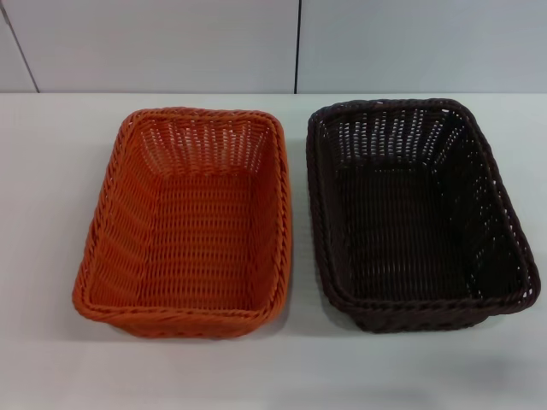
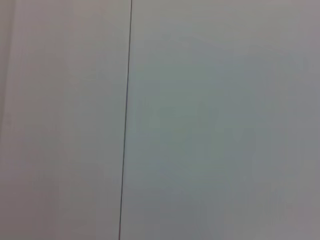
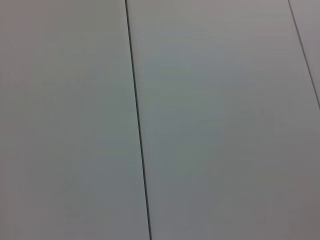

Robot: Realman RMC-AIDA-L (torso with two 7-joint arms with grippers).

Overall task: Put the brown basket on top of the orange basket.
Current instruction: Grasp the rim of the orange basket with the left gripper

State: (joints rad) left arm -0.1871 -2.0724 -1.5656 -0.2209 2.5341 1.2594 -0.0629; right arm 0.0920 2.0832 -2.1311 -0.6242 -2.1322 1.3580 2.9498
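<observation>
So nothing is done yet: the brown basket (image 1: 419, 213) sits beside the orange basket (image 1: 192, 222) on the table (image 1: 51, 171), apart; neither of my tools is in view, so I cannot tell their state

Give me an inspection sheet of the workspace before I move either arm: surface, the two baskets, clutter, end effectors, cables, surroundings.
Surface: white table, both baskets resting on it.
Brown basket: upright, empty, on the robot's right, not stacked.
Orange basket: upright, empty, on the left, beside the brown one with a narrow gap.
Clutter: nothing seen.
End effectors: neither in any view; both wrist cameras face plain panels.
Cables: nothing seen.
Surroundings: pale wall panels with dark seams behind the table.
</observation>
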